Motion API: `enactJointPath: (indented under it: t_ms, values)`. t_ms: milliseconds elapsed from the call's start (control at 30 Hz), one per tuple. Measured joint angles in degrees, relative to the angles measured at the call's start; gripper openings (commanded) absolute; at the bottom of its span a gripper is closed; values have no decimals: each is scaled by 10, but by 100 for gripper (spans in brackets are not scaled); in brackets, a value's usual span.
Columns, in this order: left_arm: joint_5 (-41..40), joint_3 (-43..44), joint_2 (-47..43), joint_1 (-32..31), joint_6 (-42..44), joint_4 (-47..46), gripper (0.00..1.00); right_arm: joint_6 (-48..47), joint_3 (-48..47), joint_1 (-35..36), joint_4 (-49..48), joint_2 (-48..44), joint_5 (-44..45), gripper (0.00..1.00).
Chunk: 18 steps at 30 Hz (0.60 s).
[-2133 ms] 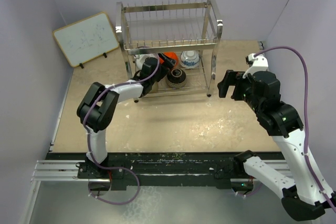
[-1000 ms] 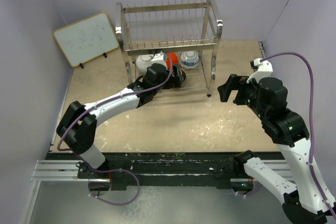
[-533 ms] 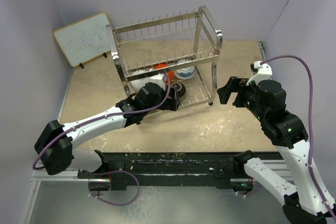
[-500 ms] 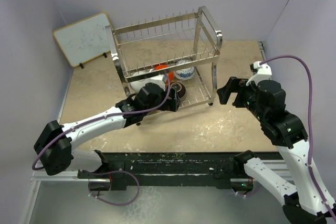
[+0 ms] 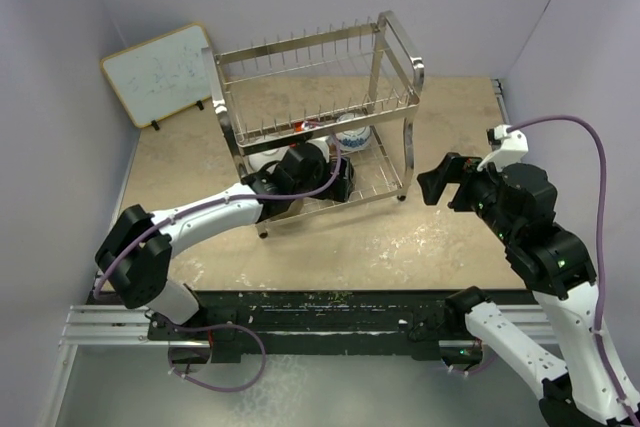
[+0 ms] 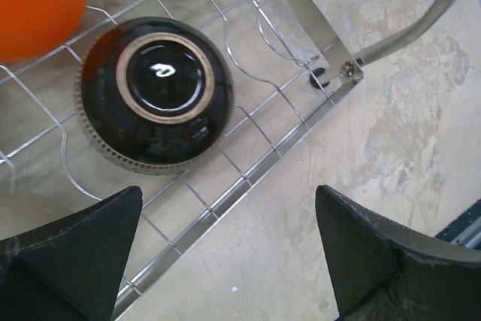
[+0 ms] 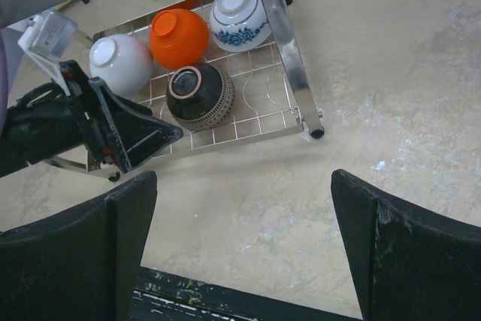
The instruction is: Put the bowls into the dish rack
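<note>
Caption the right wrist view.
White, orange, blue-patterned and black bowls sit inverted on the steel wire rack's lower shelf, open left end effector alongside.

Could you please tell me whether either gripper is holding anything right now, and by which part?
Nothing is held. The left gripper stands open near the upturned black bowl in the dish rack; the right gripper is open and empty.

The tall shiny steel wire dish rack (image 5: 310, 72) stands on the flat tan table (image 5: 420, 247). Three bowls sit in a row at the back of its low shelf: the small round white bowl (image 7: 120, 64) on the left, the bright orange-red bowl (image 7: 178, 37) in the middle, and the blue-and-white patterned bowl (image 7: 239, 7) on the right. The glossy black bowl (image 7: 200, 95) sits in front of them. The white wood-framed board (image 5: 163, 74) stands left of the rack.
</note>
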<state>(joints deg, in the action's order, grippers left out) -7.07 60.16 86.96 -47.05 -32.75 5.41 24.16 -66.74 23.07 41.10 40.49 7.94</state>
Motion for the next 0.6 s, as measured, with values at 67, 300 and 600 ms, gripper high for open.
enactJointPath:
  t_ms: [67,300,600]
  values:
    - [7,10,13,3,6,0,99,1,0,0,2,-6,0,99]
    - [49,33,60,13,26,-1,99,1,0,0,3,-8,0,99]
    - [49,30,79,38,64,15,99,1,0,0,7,-9,0,99]
